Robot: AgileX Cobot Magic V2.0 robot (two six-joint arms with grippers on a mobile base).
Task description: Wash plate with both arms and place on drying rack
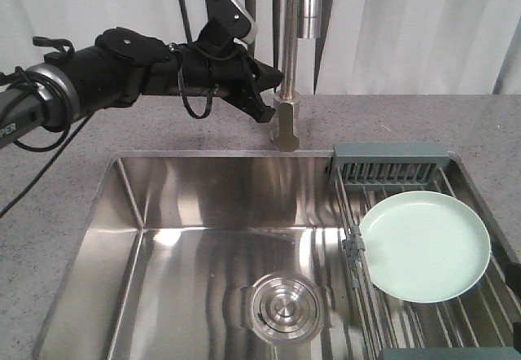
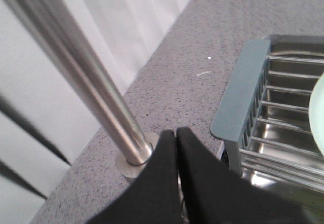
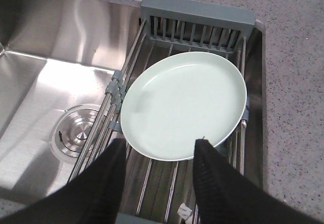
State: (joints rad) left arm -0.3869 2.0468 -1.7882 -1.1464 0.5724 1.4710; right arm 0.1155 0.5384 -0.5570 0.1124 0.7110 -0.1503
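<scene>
The pale mint-green plate [image 1: 425,246] [image 3: 185,102] lies flat on the steel rods of the drying rack [image 1: 389,163] [image 3: 197,19], over the right end of the sink. My right gripper [image 3: 161,144] hovers open to the right of the plate. Its fingertips just show at the right edge of the front view. My left gripper [image 1: 267,114] [image 2: 175,131] is shut on nothing, with its tips next to the foot of the faucet [image 1: 286,124] [image 2: 76,62]. The left wrist view catches only a sliver of the plate [image 2: 319,112] at its right edge.
The steel sink basin [image 1: 203,238] lies left of the rack, with a round drain [image 1: 283,309] [image 3: 76,130] in its floor. Grey speckled counter [image 1: 49,213] surrounds the sink. White curtains hang behind the faucet.
</scene>
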